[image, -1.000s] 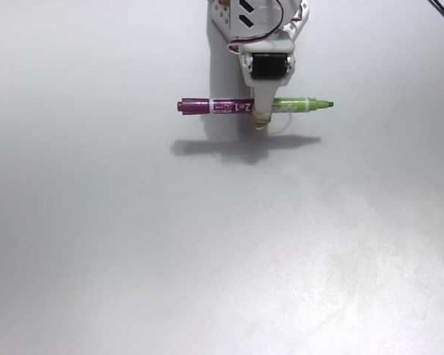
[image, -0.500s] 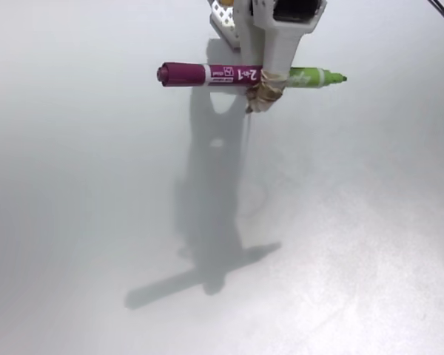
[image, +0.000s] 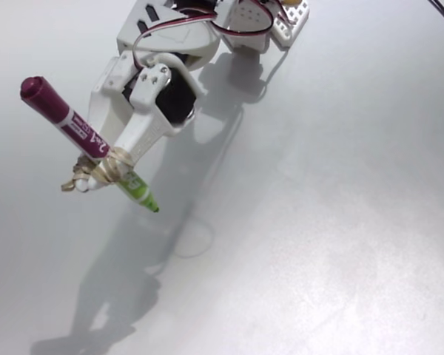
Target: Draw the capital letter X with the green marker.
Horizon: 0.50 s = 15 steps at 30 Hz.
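In the fixed view, the white gripper reached down from the table's top edge, its base cut off there, and the green marker was lashed across its fingertips with rubber bands. The bands hid the fingertips, so I could not tell whether the claw was clenched. The marker slanted, magenta end up-left, green tip low near the table's left-centre; no drawn line could be made out.

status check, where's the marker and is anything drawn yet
Tool: green marker strapped on with rubber bands, tilted, green tip lower right. No X visible on the white table. Nothing in the way.
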Available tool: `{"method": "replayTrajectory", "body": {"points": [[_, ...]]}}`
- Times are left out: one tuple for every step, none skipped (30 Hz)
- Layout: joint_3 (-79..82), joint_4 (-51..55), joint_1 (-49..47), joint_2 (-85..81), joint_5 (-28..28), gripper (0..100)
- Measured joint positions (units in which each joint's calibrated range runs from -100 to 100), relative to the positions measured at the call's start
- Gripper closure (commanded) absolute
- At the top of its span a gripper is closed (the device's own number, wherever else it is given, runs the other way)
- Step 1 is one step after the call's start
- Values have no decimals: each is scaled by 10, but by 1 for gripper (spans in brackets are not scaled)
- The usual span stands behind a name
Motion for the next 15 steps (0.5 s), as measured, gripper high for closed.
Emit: {"method": "replayTrajectory", "body": {"points": [[23, -58, 13, 21, 9, 99], [42, -112, 27, 42, 21, 99], [60, -166, 33, 64, 34, 99], [76, -219, 37, 86, 49, 99], [83, -273, 37, 110, 69, 99], [85, -323, 38, 134, 85, 99], [85, -365, 43, 153, 100, 99], [85, -400, 52, 172, 113, 99], [85, -428, 64, 191, 125, 99], [85, -454, 69, 211, 131, 99], [85, -477, 72, 235, 138, 99], [85, -499, 73, 259, 144, 99], [83, -522, 73, 285, 149, 99], [76, -547, 78, 315, 152, 99], [72, -565, 83, 342, 154, 99]]}}
